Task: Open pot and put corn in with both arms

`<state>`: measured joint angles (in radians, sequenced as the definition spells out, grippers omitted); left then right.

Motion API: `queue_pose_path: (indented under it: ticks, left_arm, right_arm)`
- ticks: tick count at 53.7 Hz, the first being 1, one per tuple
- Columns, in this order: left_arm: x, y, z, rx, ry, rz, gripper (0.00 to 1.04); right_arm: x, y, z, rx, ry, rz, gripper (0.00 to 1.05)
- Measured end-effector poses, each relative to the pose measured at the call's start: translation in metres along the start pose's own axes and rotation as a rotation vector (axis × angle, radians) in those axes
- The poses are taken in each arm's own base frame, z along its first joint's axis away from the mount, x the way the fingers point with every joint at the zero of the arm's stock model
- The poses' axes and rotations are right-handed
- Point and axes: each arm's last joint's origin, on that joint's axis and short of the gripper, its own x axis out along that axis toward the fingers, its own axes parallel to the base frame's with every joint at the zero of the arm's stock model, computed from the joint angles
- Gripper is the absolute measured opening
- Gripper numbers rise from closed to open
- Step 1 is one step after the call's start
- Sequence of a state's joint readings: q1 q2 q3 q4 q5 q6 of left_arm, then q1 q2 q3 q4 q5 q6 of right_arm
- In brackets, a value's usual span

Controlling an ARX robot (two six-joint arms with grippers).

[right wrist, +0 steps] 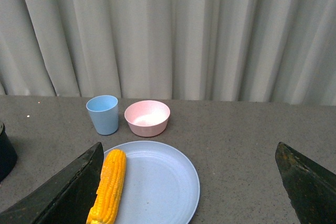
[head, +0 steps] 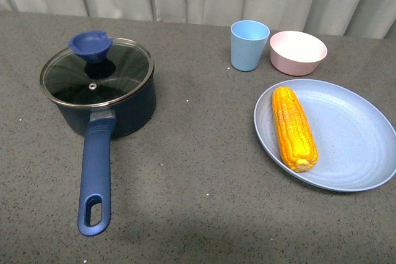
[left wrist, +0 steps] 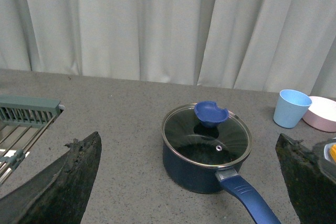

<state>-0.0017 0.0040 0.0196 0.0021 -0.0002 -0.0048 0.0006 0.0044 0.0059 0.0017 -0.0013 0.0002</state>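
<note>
Lidded navy pot (head: 133, 112); corn (head: 294, 129) well apart

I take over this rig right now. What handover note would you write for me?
Left end effector: open, empty, facing the pot.
Right end effector: open, empty, facing the blue plate.
Pot: glass lid on, handle towards the robot.
Corn: lying on the plate, untouched.
Done: nothing yet.
Left to do: lift the lid, put the corn into the pot.

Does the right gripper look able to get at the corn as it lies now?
Probably yes. The corn lies bare on the plate, the open right gripper faces it, and nothing stands between them; the cup and bowl are behind the plate.
</note>
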Motion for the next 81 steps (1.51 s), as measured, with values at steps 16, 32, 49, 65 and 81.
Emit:
queue_pose_path:
  ticks: [16,32,49,65,81]
  left_arm:
    - [0.0,0.0,0.0,0.0,0.0,0.0,0.98]
    - [0.0,0.0,0.0,0.0,0.0,0.0,0.98]
    - [0.0,0.0,0.0,0.0,0.0,0.0,0.98]
    - [0.0,0.0,0.0,0.0,0.0,0.0,0.98]
    - [0.0,0.0,0.0,0.0,0.0,0.0,0.98]
  right_arm:
    - [0.0,0.0,0.0,0.0,0.0,0.0,0.96]
    - [0.0,0.0,0.0,0.0,0.0,0.0,0.96]
    - [0.0,0.0,0.0,0.0,0.0,0.0,0.96]
    - [0.0,0.0,0.0,0.0,0.0,0.0,0.96]
    - [0.0,0.0,0.0,0.0,0.0,0.0,0.96]
